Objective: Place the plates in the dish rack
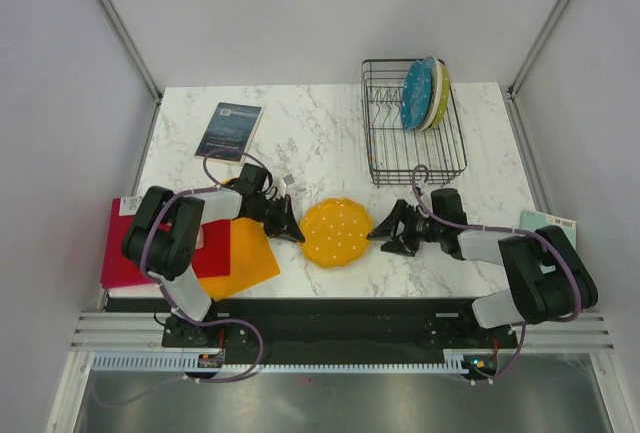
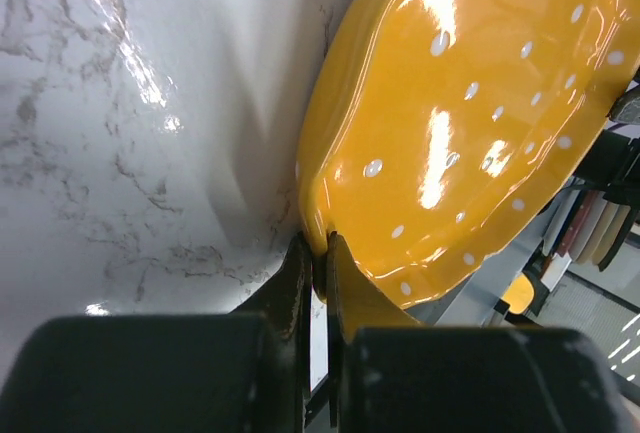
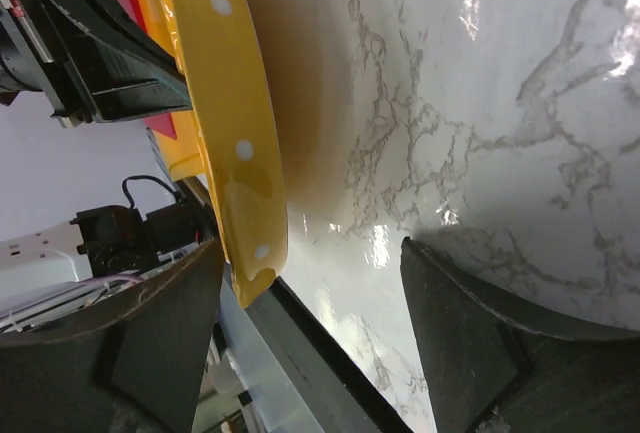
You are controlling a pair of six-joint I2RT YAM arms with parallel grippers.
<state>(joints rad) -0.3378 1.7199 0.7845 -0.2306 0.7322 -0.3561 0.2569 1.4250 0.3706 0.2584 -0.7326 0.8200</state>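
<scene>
The left gripper (image 1: 296, 232) pinches the orange plate (image 1: 336, 232) by its rim, probably to tilt it, while the right gripper (image 1: 377, 234) stands spread-jawed at the opposite edge.

No text is legible. Dark booklet (image 1: 228, 129) on the table (image 1: 320, 118): pale heading too small to read. White labels on red sheet (image 1: 122, 253) and teal card (image 1: 545, 221): unreadable.
</scene>
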